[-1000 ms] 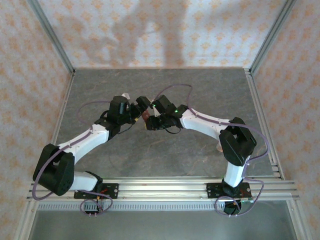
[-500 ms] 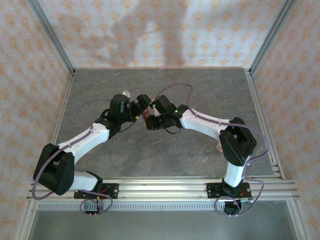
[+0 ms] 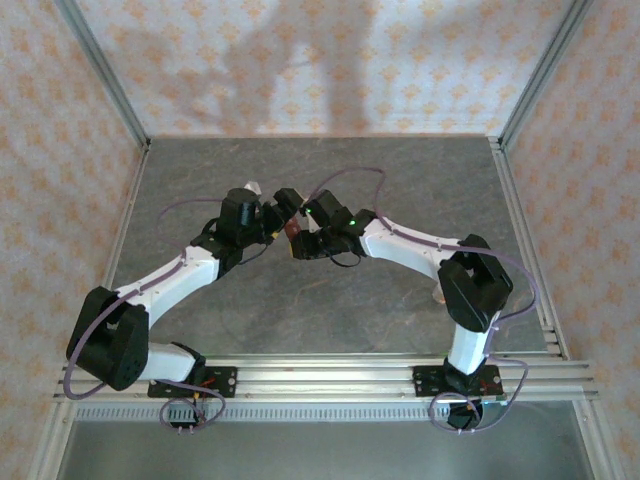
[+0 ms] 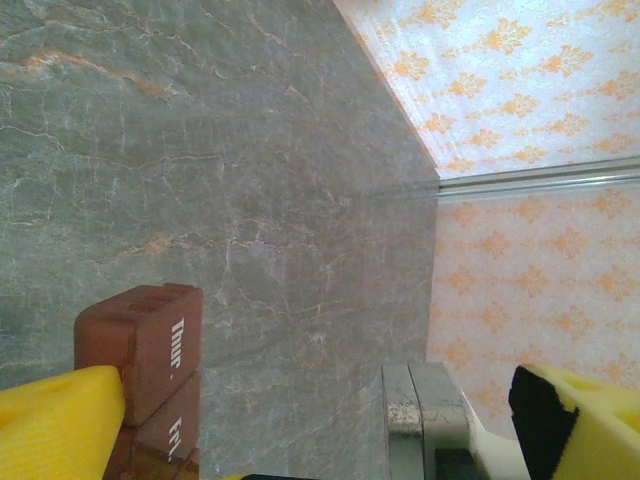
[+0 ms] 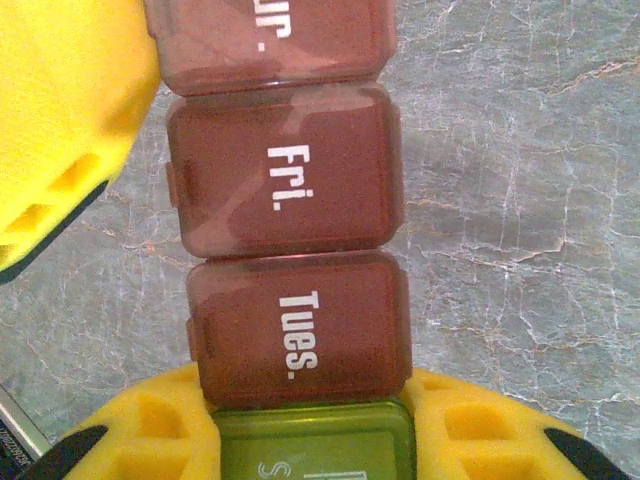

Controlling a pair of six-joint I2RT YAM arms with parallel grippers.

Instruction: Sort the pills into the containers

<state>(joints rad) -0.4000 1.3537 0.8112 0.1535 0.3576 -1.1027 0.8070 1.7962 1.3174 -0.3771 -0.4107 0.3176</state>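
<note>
The containers (image 5: 285,215) are a strip of reddish-brown boxes marked Thur, Fri and Tues, with one green end (image 5: 310,450). My right gripper (image 5: 312,440) is shut on that green end, a yellow pad (image 5: 480,430) on each side. In the top view the strip (image 3: 291,232) hangs mid-table between the two wrists. My left gripper (image 4: 320,445) is open, and one yellow finger (image 4: 55,425) lies against the Thur box (image 4: 150,340). The other finger (image 4: 590,430) stands far off. The pills are out of view.
The grey marbled table (image 3: 330,300) stretches around both arms, with patterned walls at the back and sides. A small orange object (image 3: 438,292) sits by the right arm's elbow. A grey metal part (image 4: 425,420) juts up between my left fingers.
The left wrist has crept slightly toward the far side of the table. The right gripper and the strip have stayed where they were.
</note>
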